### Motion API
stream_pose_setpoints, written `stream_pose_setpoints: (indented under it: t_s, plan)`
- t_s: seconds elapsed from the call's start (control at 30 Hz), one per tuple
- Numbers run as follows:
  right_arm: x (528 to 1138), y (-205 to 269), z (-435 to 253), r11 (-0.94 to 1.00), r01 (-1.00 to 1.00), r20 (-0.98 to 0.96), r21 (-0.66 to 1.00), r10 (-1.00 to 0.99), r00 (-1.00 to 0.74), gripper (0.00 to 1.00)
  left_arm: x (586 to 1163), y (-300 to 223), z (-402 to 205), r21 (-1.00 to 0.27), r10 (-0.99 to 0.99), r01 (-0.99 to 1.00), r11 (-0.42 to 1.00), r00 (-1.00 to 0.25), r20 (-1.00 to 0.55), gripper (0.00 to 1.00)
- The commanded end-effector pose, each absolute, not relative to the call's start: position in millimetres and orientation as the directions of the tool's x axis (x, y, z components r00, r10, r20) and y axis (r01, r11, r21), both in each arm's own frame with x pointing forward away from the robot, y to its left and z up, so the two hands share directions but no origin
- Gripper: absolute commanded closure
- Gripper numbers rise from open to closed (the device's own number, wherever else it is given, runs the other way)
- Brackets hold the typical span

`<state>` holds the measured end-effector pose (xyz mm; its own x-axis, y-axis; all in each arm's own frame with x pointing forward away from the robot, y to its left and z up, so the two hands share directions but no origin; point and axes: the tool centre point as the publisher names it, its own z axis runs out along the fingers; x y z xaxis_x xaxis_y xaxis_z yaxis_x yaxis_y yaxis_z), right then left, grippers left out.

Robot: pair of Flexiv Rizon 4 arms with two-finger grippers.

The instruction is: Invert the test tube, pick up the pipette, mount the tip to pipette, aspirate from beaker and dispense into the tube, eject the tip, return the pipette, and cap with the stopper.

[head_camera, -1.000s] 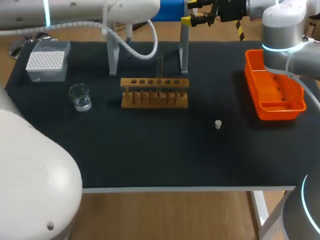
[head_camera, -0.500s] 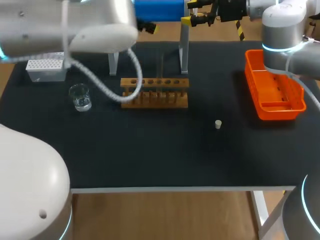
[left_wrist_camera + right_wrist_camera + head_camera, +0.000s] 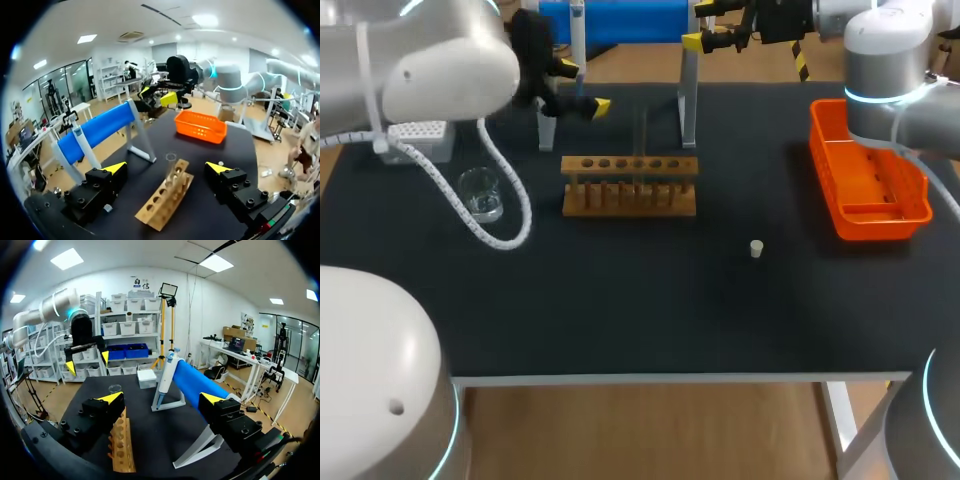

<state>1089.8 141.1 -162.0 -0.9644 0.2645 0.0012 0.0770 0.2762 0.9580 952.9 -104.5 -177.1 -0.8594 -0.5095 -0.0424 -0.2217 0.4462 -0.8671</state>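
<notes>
**A:** Where are the two claws?

**B:** The left claw (image 3: 166,168) hangs over the far part of the worktop (image 3: 620,310), near the left leg of the stand (image 3: 688,100). Its fingers are spread wide and grip nothing, and the wooden rack (image 3: 630,186) lies ahead of it. The right claw (image 3: 162,398) is above the far edge by the stand's right leg, likewise released and holding nothing.

**A:** And the tube and pipette?

**B:** The test tube (image 3: 642,140) stands upright in the rack, which sits mid-worktop, nearer the far edge. The pipette (image 3: 164,380) hangs at the left end of the blue-barred stand along that far edge.

**A:** What lines the sides?

**B:** The orange basket (image 3: 823,150) runs along the right edge. The tip box (image 3: 420,133) sits in the far left corner, partly behind the left arm. The beaker (image 3: 480,193) stands between the left edge and the rack, apart from both.

**A:** Where is the open room?

**B:** It is the broad dark stretch between the rack and the front edge. Only the stopper (image 3: 756,248) stands there, well apart from the rack and the basket.
</notes>
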Motion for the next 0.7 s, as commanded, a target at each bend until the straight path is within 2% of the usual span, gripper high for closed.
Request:
stream_pose_setpoints:
  t_s: [0.03, 0.33, 0.7]
  plan:
    - [1090, 140, -162, 0.278, 0.077, 0.002, 0.957, 0.261, -0.965, 0.00, 972, -102, -202, -0.938, -0.418, -0.130, 0.321, -0.908, -0.017, 0.00]
    - [1090, 140, -162, 0.278, 0.077, 0.002, 0.957, 0.261, -0.965, 0.00, 990, -116, -227, -0.942, -0.301, -0.092, 0.322, -0.954, -0.010, 0.00]
    - [1090, 140, -162, 0.278, 0.077, 0.002, 0.957, 0.261, -0.965, 0.00, 989, -135, -232, -0.916, -0.128, -0.068, 0.397, -0.992, 0.018, 0.00]
